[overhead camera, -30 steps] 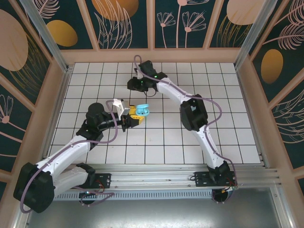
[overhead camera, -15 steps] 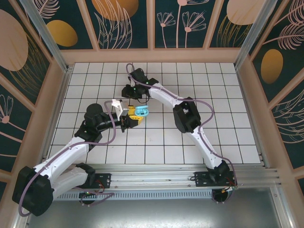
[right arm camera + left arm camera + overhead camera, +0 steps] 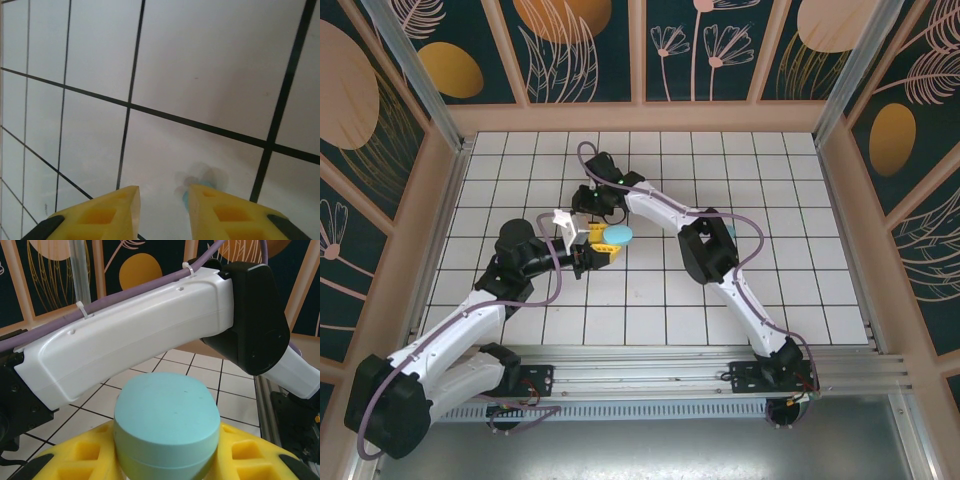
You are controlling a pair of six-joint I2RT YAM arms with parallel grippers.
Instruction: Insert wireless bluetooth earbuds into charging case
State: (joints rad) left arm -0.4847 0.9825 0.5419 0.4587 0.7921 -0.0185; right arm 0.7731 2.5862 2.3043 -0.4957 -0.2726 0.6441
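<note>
Nearest the bases, the left gripper point(image 3: 604, 243) is seen at about ten o'clock from the centre of the tiled table point(image 3: 800, 250). Its yellow fingers point(image 3: 240, 460) are closed on the charging case point(image 3: 167, 420), which is held with its lid upward. The lid is fully down, with a thin seam running round the body. A second ago the case was shown gaping, with dark hollows visible inside; now one smooth oval is presented. The grip itself has not been altered.

Just beyond the case, the right arm's white link point(image 3: 130, 345) is stretched across from nine o'clock to three o'clock. That arm has been shifted slightly and lowered over the last second, and the right gripper point(image 3: 164, 197) is now placed just beside the case, at about eleven o'clock from it. Its jaws are set narrowly apart, nothing is spanned between them, and bare tile is seen beneath. A small pale-blue blur, probably an earbud point(image 3: 192, 189), is made out against the inner face of one fingertip. Whether it is touched or merely lying on the tile cannot be told.

With the lid shut, nothing more can be inserted. It is judged that either this case has been filled, or it must be reopened before that earbud can be seated.
</note>
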